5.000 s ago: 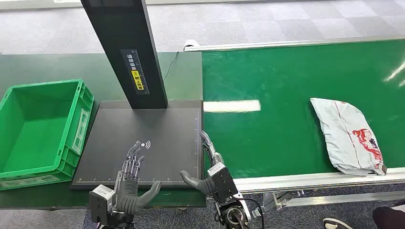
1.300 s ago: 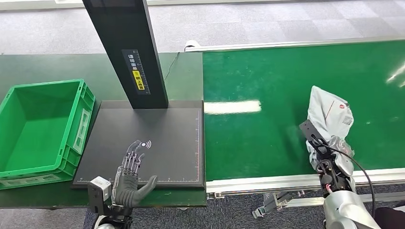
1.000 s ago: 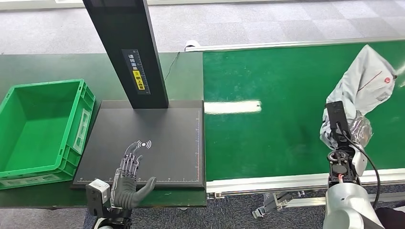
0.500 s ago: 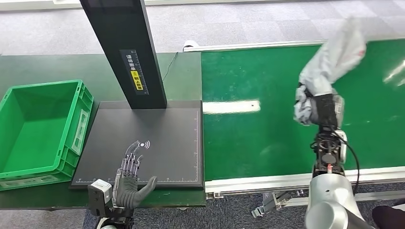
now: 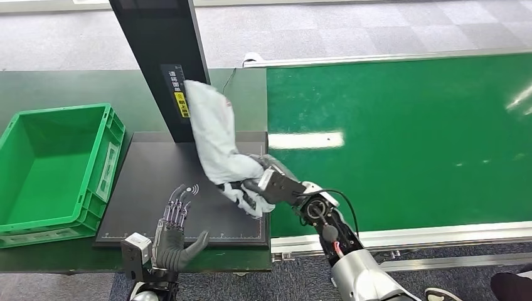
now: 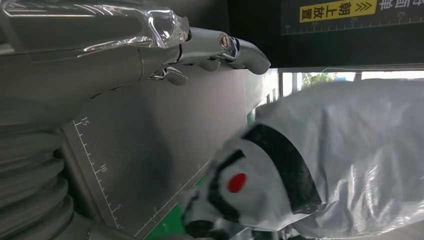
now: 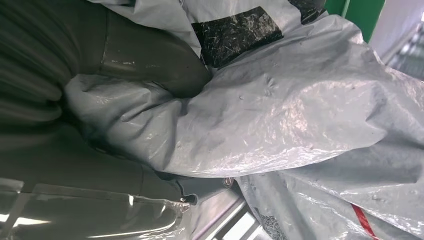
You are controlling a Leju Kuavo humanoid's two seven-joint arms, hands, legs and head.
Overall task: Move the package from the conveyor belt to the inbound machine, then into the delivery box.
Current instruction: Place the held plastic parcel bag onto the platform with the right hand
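1. Over the flat black scanner plate of the inbound machine (image 5: 188, 188), head view: my right hand (image 5: 260, 182) clutches the crumpled grey plastic mailer package (image 5: 216, 141). Best lowered flat, clear of the black upright post (image 5: 166, 63). My left hand (image 5: 172, 241) rests spread and empty at the plate's near edge, beside the green plastic delivery box (image 5: 56, 163).
2. Left wrist view: the package (image 6: 340, 150) hangs above the plate, glossy and wrinkled, black-and-red print.
3. Right wrist view: fingers buried in creased film (image 7: 280, 115).
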